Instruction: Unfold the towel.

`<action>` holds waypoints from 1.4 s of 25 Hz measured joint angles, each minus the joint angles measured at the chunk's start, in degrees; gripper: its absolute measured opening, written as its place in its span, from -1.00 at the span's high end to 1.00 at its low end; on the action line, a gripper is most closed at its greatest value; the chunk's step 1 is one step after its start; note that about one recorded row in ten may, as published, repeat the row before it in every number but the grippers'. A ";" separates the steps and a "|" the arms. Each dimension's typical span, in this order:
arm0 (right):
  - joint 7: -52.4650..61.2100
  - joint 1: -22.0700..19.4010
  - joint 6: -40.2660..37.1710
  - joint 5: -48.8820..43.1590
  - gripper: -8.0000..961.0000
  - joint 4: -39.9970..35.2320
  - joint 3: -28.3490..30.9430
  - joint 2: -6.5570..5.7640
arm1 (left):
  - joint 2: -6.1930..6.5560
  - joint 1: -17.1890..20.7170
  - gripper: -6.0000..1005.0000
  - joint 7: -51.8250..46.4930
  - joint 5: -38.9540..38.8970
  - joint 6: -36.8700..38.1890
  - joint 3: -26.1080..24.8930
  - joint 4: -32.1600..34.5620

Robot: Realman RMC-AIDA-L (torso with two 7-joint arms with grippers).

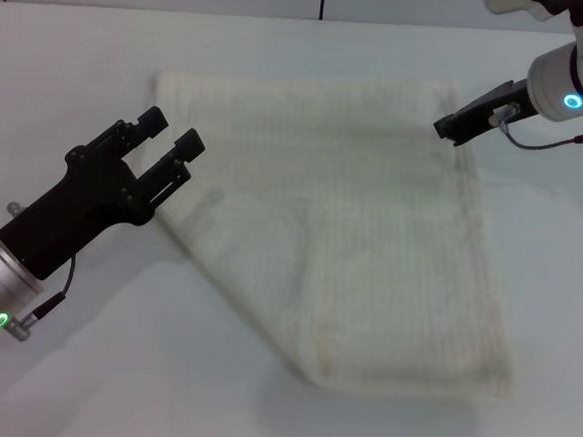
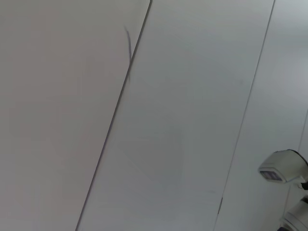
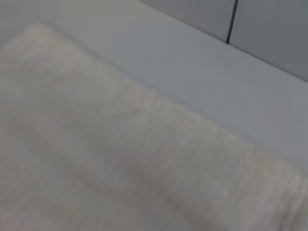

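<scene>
I have the towel (image 1: 370, 244) lying flat on the white table (image 1: 81, 74), a little right of centre, with its far edge running left to right and its right edge running from far to near. The left side is cut off by a slanting fold line that runs from the far left down to the near middle, so I judge one corner is still doubled over and the unfolding is not finished. As it lies, its longer run goes from far to near along that right edge, and the folded flap points toward the far right.

My left gripper (image 1: 167, 142) hangs just beside the slanted fold on the left, jaws spread with a clear gap, holding nothing. My right gripper (image 1: 456, 125) sits over the far right corner of the towel, low and close to it. I cannot tell whether its jaws are parted or pressed together. The right wrist view shows only the waffle cloth and its hem against the table.

Next, I think, the left gripper should drop to the folded edge, pinch only the top layer, and draw it out to the left while the right corner stays put.
</scene>
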 joint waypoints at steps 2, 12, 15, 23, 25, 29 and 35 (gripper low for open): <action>-0.18 0.00 0.19 -0.02 0.98 -0.01 0.01 0.07 | 0.00 0.02 0.02 -0.03 0.00 -0.02 0.00 -0.18; -0.27 0.15 0.72 -0.06 0.98 0.10 -0.04 0.18 | 0.08 0.51 0.03 -0.98 0.00 0.31 -0.01 -0.07; -0.29 0.39 0.79 -0.06 0.98 0.14 -0.31 0.24 | 0.09 0.45 0.03 -0.99 0.00 0.16 -0.01 -0.05; -0.32 0.55 0.79 -0.06 0.98 0.34 0.00 0.24 | 0.09 0.17 0.04 -1.02 -0.01 0.14 -0.01 0.01; -0.33 0.48 1.15 -0.06 0.98 0.43 0.02 0.24 | 0.12 0.15 0.04 -1.02 0.00 0.22 -0.01 0.06; -0.32 0.26 1.46 -0.06 0.99 0.54 0.03 0.24 | 0.13 -0.04 0.04 -1.02 -0.01 0.23 -0.01 0.40; 0.00 -0.13 0.96 -0.05 0.99 0.99 -0.29 0.25 | 0.03 -0.81 0.05 -1.02 -0.01 -0.04 0.36 0.67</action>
